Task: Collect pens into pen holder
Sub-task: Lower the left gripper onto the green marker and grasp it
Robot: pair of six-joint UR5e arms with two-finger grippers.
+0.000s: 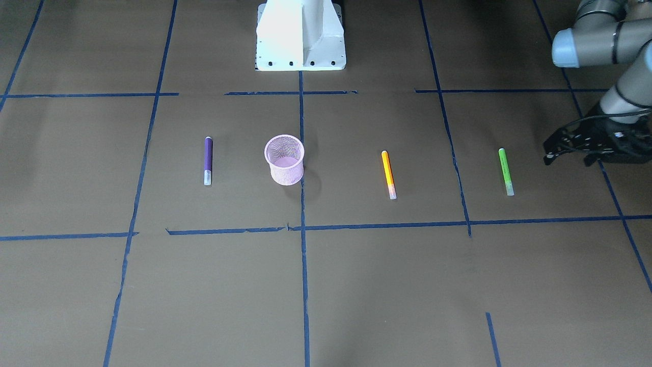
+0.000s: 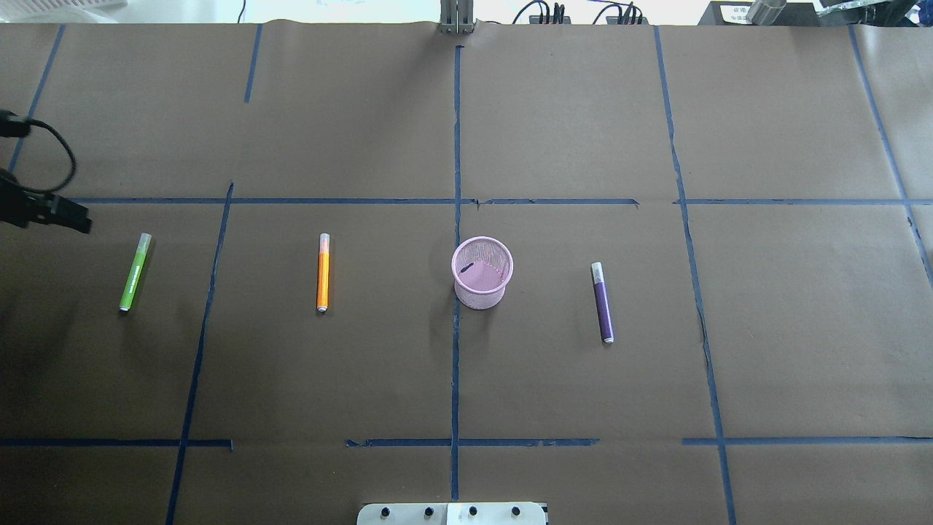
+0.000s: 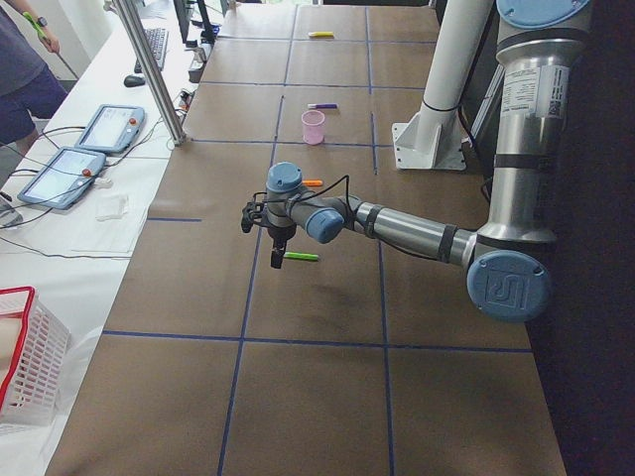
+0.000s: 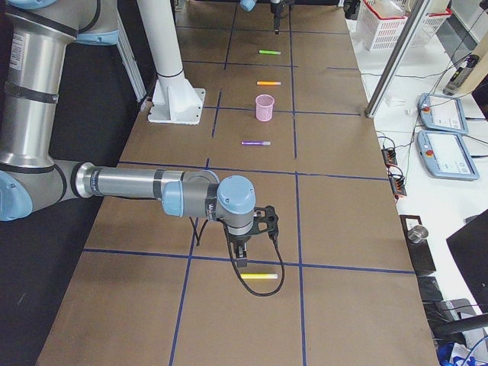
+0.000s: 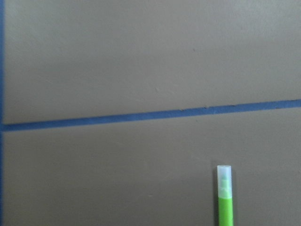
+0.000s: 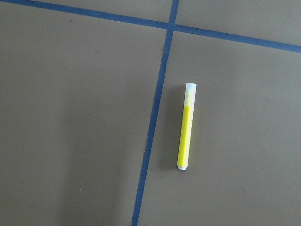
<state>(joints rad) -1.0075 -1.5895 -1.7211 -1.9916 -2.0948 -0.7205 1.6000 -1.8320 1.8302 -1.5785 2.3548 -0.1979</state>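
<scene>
- Nothing is collected yet, as far as I can see. The pen holder (image 1: 284, 159) stands upright near the middle of the desk (image 1: 356, 285) and looks empty, its pink bottom showing through the mouth.
- All four pens lie flat on the desk. The purple pen (image 1: 208, 160) is near the holder on the right arm's side. The orange pen (image 1: 388, 174) and, further out, the green pen (image 1: 506, 172) are on the left arm's side.
- The yellow pen (image 4: 259, 275) lies far toward the desk's right end, well apart from the rest and outside the overhead and front views.
- My left gripper (image 1: 569, 155) hovers near the green pen, outboard of it, jaws apart and holding nothing. Its wrist camera catches only the pen's capped end.
- My right gripper (image 4: 245, 248) hangs high above the yellow pen. Only the side view shows it, so I cannot tell whether its jaws are apart or together.
- I judge this the very start: four picks and four drops remain.
- Around the work are blue tape lines (image 2: 455, 146) gridding the desk and the robot's white base (image 1: 300, 35). Off the left end are two tablets (image 3: 109, 127), a white basket (image 3: 25, 367) and a person (image 3: 25, 69).
- I see nothing standing between any pen and the holder. The orange pen lies flat along the green one's way in. The mesh holder looks light and could tip if clipped.
</scene>
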